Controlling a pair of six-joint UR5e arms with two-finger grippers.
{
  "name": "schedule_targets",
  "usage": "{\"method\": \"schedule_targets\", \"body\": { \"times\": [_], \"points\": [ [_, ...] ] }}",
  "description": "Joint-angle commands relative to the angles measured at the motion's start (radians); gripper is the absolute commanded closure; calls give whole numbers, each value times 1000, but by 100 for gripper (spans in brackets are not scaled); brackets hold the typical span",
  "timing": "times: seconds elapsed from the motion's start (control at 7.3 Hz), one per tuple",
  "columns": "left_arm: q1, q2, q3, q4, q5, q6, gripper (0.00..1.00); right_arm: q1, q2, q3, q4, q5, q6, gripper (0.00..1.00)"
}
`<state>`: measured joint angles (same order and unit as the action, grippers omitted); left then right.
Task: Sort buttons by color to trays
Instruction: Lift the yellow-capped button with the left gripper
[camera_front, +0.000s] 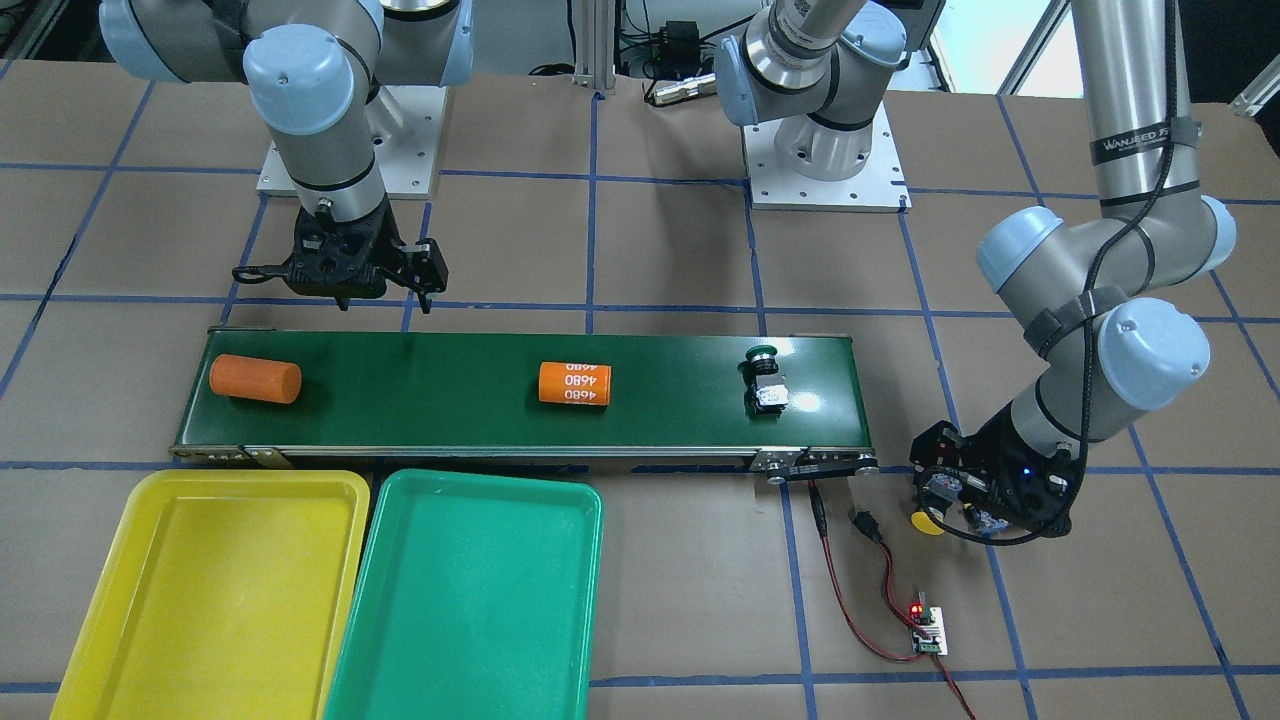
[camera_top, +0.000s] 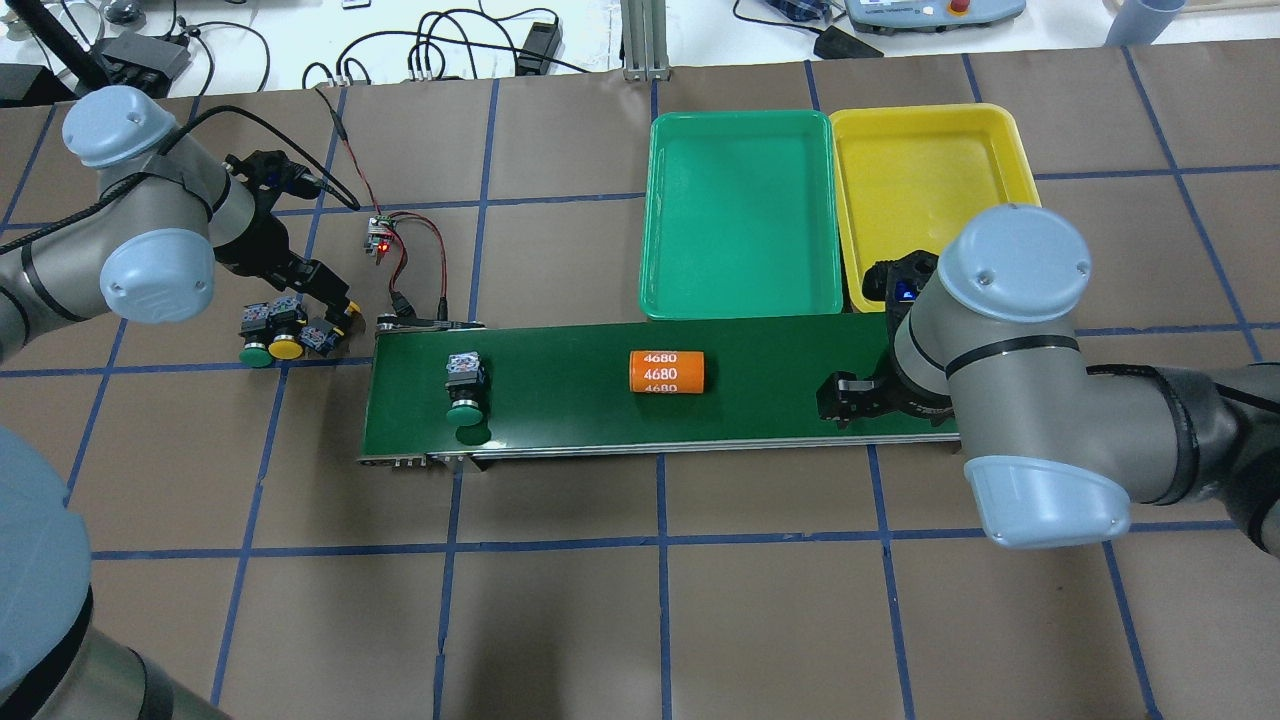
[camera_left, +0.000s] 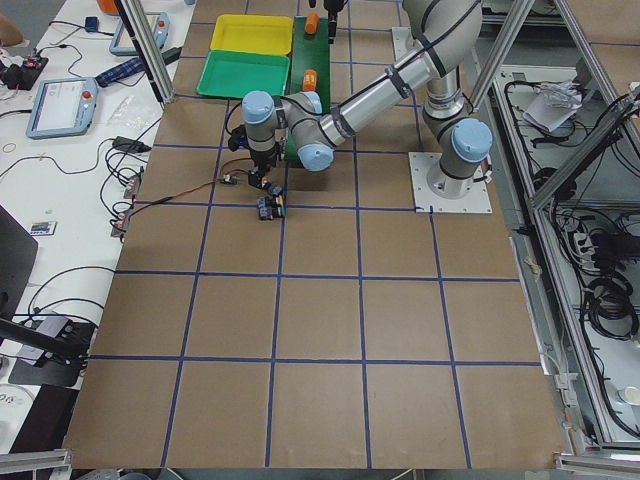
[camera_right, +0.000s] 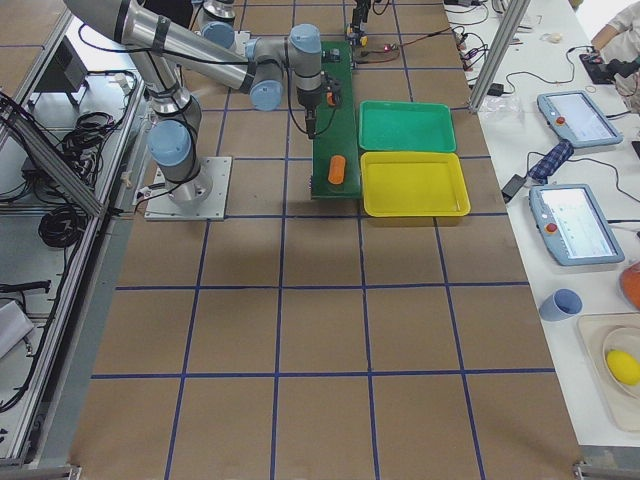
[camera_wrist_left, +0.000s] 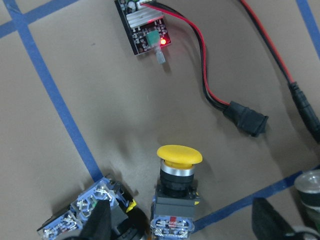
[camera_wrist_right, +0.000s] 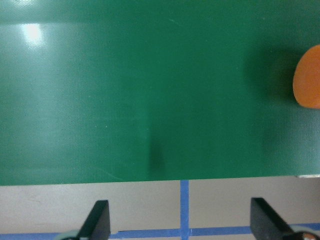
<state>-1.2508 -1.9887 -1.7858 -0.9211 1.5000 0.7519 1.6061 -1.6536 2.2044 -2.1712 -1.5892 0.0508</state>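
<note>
Domed yellow button, glossy rounded green tray, glossy belt

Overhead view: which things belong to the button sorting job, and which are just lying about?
Job: first green button on the belt, second green button on the table, first yellow button, second yellow button, green tray, yellow tray.
Lying about: 4680 cylinder, plain orange cylinder, circuit board.

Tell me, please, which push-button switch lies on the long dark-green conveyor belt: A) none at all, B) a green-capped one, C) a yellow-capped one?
B: one green-capped push-button switch lies on the long dark-green conveyor belt, while a yellow-capped push-button switch sits off it on the brown table.
</note>
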Motion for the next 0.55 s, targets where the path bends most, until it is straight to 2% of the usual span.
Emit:
{"method": "schedule_targets", "body": {
  "times": [0.0,0.14,0.27,0.41],
  "points": [
    [1,-27,-1,8,-1,1,0,2,0,0,-1,0,1,0],
    [-1,-36,-1,8,-1,1,0,2,1,0,-1,0,1,0],
    [-1,-41,0,8,0,1,13,2,1,1,-1,0,1,0],
    [1,-42,-1,7,2,0,20,2,0,2,-1,0,1,0]
  ]
}}
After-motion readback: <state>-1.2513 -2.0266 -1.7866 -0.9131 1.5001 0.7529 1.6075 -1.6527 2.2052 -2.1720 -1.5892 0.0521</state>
